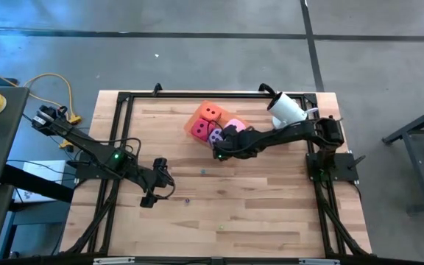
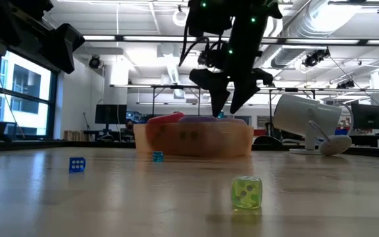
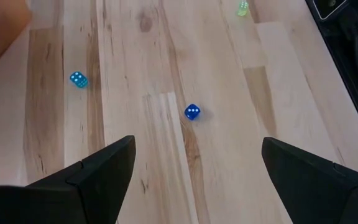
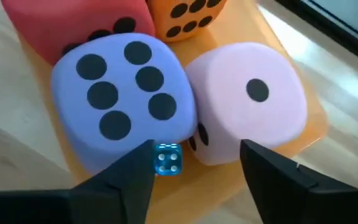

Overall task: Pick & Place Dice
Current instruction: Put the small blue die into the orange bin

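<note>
The right gripper [image 4: 194,165] is held directly over the translucent orange tray [image 4: 291,140], its fingers [image 4: 120,180] parted, and a tiny light-blue die [image 4: 167,158] is seen in the gap between them, against the lower edge of the purple die [image 4: 120,93]. Whether that small die is pinched or already freed cannot be told for certain; the fingers look set wider than it, so a release into the tray is judged to be under way.

The four soft dice are packed together inside the tray at the far middle of the desk [image 1: 256,199] — the purple die and the light pink die [image 4: 247,99] are pressed side by side nearest the gripper, with the red-magenta die [image 4: 48,28] and the orange die [image 4: 188,15] just behind them. Little bare tray is left, which is probably why the small die is brought down at the tray's edge and not its centre.

Three more small dice are left on the desk: a blue die [image 3: 192,112], a teal die [image 3: 78,79] and a green die [image 3: 243,8], well apart from one another. The left gripper [image 3: 194,165] is poised above the desk with its fingers spread wide and nothing between them — the blue die lies just ahead of it and is judged the likeliest next pick.

A white lamp-like object [image 1: 287,109] lies near the desk's far right corner.
</note>
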Controlling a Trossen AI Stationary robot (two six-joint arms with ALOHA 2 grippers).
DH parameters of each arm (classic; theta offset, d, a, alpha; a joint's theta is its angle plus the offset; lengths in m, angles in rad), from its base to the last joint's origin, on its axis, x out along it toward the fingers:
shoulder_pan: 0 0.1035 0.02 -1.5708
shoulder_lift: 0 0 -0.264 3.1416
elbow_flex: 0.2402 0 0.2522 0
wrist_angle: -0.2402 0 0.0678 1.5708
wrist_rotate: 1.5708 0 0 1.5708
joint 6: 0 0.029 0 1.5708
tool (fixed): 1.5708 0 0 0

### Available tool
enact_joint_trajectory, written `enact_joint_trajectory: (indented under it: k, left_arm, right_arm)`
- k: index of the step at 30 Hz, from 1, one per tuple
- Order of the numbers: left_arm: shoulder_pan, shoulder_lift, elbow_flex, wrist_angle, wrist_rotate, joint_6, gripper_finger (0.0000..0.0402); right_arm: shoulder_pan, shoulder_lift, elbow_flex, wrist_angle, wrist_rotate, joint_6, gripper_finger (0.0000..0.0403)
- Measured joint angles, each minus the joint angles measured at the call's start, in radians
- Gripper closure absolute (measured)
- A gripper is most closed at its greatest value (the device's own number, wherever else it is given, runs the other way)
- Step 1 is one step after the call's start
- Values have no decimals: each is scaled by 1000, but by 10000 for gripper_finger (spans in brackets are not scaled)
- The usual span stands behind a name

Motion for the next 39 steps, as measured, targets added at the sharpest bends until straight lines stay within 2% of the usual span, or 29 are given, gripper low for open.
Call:
enact_joint_trajectory:
  k: [5,21,32,39]
  left_arm:
    - [0,0,0,0,0,0,61]
    - [0,0,0,0,0,1,61]
    - [0,0,0,0,0,1,61]
    - [0,0,0,0,0,1,61]
  right_arm:
    - [1,0,0,0,-6,0,168]
    - [1,0,0,1,-26,-1,175]
    - [1,0,0,99,-80,-3,176]
    - [1,0,0,106,-72,-2,176]
